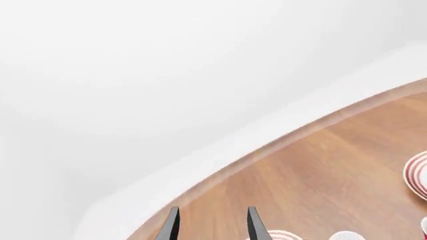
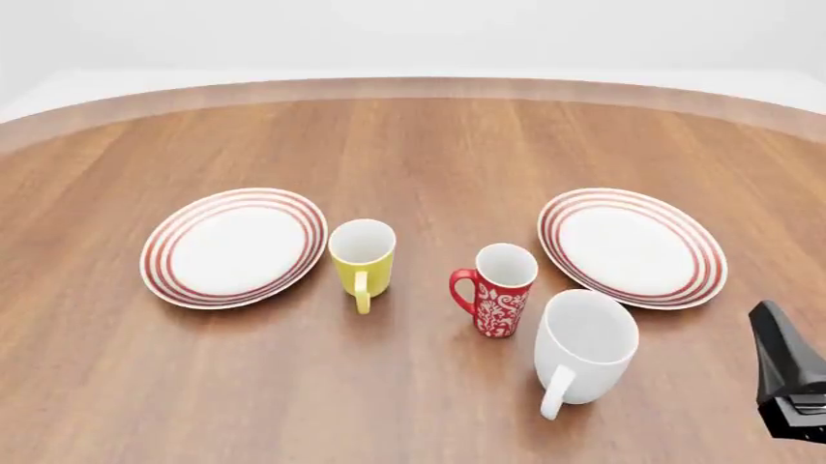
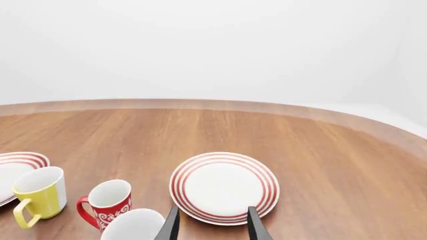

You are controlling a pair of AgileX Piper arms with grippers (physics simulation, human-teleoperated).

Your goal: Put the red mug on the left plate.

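The right hand (image 3: pixel 210 225), fingers spread and empty, hovers to the right of the big white ceramic mug (image 2: pixel 585 345); reaching past it for the slim red floral mug (image 2: pixel 498 289) risks toppling it.

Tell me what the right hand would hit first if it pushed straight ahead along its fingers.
Judging by the right wrist view, the right hand points at the right plate, so it would probably meet that plate's near rim first. The white mug sits just beside that line; depth is unclear.
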